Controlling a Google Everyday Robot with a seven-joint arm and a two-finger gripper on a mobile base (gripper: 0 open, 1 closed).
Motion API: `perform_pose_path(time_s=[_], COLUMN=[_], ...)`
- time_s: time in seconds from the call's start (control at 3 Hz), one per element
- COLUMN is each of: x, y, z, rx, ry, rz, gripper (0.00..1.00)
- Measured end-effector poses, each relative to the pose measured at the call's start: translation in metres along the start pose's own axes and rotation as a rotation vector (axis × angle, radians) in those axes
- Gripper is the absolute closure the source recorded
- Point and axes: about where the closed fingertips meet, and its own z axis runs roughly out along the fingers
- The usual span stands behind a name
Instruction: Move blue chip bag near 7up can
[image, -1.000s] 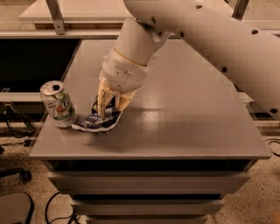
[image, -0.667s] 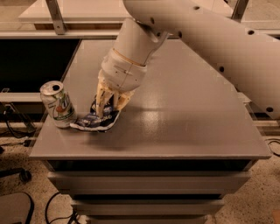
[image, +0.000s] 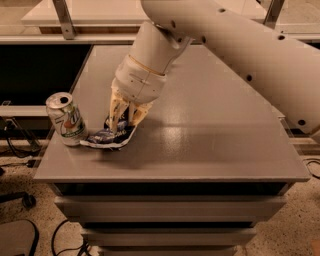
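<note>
Blue chip bag (image: 106, 137) is crumpled and bent at the gripper, just over grey table (image: 210, 130), near the front-left corner, at about 4 o'clock of the 7up can (image: 65, 119). The bag's left tip comes right up to the can's base; cannot tell whether they touch. Can stands upright close to the table's left edge, shiny top showing, green and red logo facing the camera.

Gripper (image: 126, 118) is down on the bag's far-right end, at about 1 o'clock of the bag's middle. Its yellowish fingers (image: 115, 114) point down, and a dark bit of bag shows between them, but they are opening, so it is not clamped on the bag. Fingertips sit a little way above the table, clear of it.

White arm (image: 235, 45) comes in from 2 o'clock, with the wrist (image: 142, 80) straight above the gripper. It casts a soft shadow on the tabletop.

Below the tabletop are grey drawer fronts (image: 165, 207). Dark cables (image: 20, 145) trail on the floor at 9 o'clock of the table. A pale shelf (image: 90, 15) runs behind at 12 o'clock.
</note>
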Motion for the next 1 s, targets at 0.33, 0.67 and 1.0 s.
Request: perform_pose_path(time_s=[0.33, 0.67, 1.0], x=[0.0011, 0.0034, 0.0078], y=[0.0, 0.0015, 0.0043], z=[0.0014, 0.0006, -0.0057], rx=[0.002, 0.004, 0.019], ry=[-0.005, -0.009, -0.002], rz=[0.001, 0.007, 0.012], gripper=[0.15, 0.0, 0.0])
